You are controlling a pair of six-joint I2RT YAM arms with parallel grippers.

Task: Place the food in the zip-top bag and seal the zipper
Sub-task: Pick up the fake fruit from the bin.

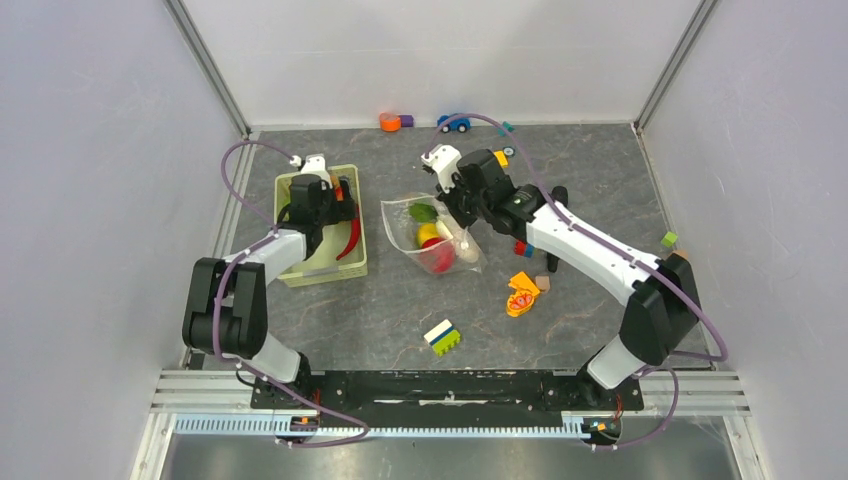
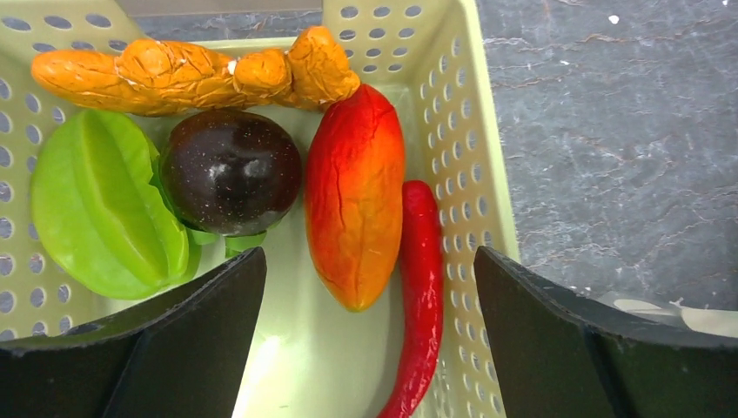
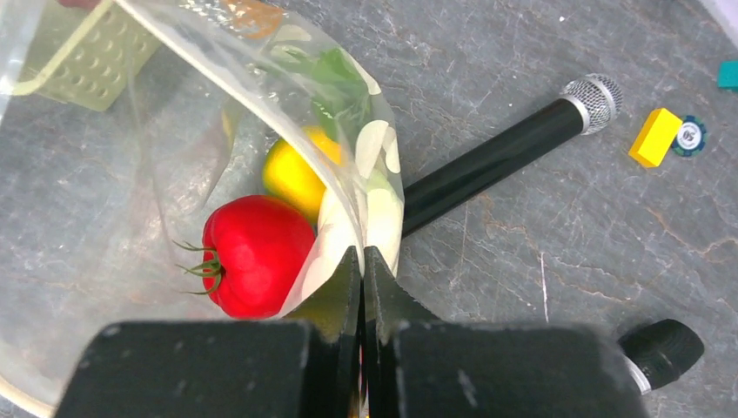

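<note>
While holding zip-top bag [image 1: 400,225] open on table [image 1: 400,320], right of basket [image 1: 320,275]: right hand [image 3: 363,257] clenched on flimsy, slippery rim. Over basket: left hand [image 2: 367,261] released, wide. Inside: red chili [image 2: 422,287], probably light, rigid, smooth; best pinched mid-length.

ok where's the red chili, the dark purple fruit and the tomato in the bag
red chili [image 2: 423,287]: left wrist view, mid-length of its body
dark purple fruit [image 2: 229,171]: left wrist view, centre of its glossy top
tomato [image 3: 258,259]: right wrist view, middle of its red skin
</note>
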